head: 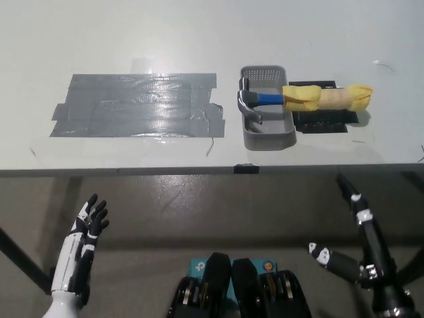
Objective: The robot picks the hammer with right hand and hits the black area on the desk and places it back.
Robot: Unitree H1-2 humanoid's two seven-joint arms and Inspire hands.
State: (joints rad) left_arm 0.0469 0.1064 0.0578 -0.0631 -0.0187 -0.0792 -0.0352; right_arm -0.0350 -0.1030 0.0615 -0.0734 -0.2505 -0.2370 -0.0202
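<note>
hammer (pixel 298 98) overhanging basket (pixel 267 138), near desk (pixel 199 40) edge

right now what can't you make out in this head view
- Hammer handle: wrapped in yellow padding, so its grip surface is hidden.
- Black area under the handle: mostly covered by the padding and the grey basket.
- Right robot hand: cut by the bottom right edge, palm not visible.
- Left robot hand: open below the desk edge, arm cut at the bottom.
- Small marks on the desk near the tape patch: too small to identify.
</note>
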